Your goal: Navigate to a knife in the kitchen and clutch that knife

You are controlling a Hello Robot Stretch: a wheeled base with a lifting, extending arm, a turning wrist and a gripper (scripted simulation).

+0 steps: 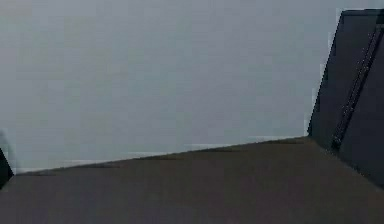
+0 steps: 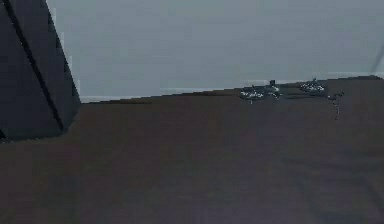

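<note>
A tall dark block (image 2: pixel 35 70), perhaps a cabinet or an appliance, stood at the picture's left edge, its front split by a thin upright seam. A dark brown surface (image 2: pixel 190 165) spread from the block's foot across the whole lower part of the picture; whether it was floor or worktop could not be told. Behind the block and to its right rose a plain pale grey wall (image 2: pixel 200 45), which met the brown surface in a line climbing gently away from the block. Well apart from the block, far to its right and near that line, lay a small cluster of grey glinting things (image 2: pixel 252 95). A second cluster (image 2: pixel 313 87) lay farther from the block still. Both were too small to name.
</note>
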